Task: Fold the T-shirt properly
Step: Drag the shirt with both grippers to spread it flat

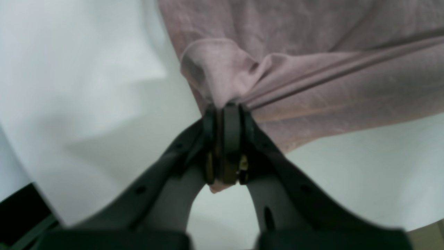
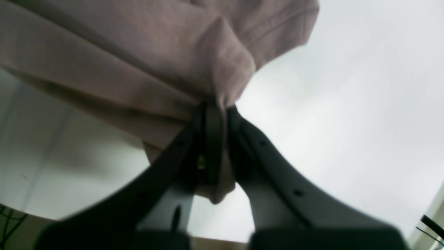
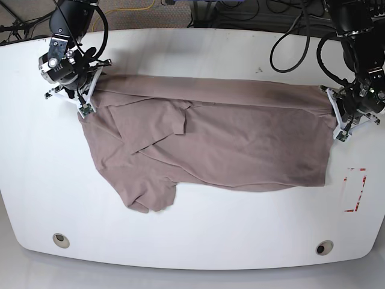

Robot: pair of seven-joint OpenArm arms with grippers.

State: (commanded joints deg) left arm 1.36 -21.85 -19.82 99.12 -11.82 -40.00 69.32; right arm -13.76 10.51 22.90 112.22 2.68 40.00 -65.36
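Note:
The taupe T-shirt (image 3: 216, 135) lies spread across the white table, stretched between both arms, with a sleeve folded over its left part. At the shirt's right edge my left gripper (image 3: 335, 114) is shut on a bunch of fabric. In the left wrist view the left gripper (image 1: 227, 107) pinches the T-shirt (image 1: 312, 69), creases running away from the fingertips. My right gripper (image 3: 89, 96) is shut on the upper left corner of the cloth. Seen from the right wrist camera, the right gripper (image 2: 215, 107) clamps a fold of the T-shirt (image 2: 138, 62) near a hem.
The white table (image 3: 198, 229) has a curved front edge with two round holes (image 3: 60, 239) near it. A red-marked rectangle (image 3: 355, 189) sits at the right side. Cables (image 3: 289, 36) run along the back edge.

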